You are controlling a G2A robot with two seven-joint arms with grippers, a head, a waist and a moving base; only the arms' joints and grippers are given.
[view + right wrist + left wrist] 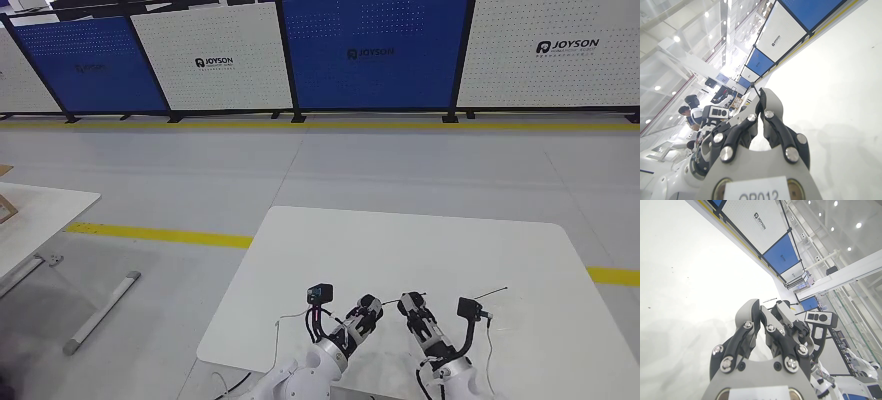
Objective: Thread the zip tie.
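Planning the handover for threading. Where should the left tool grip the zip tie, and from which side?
Probably the zip tie at its exposed stub below the head, sticking out past the shut right tool. Come from beyond its tips; only part of the rest is pinched inside.

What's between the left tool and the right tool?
Only a thin black strand, likely the zip tie, crosses the small gap between left tool and right tool, seen in the top view.

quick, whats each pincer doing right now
left pincer: closed, on what cannot be told
right pincer: closed on the zip tie
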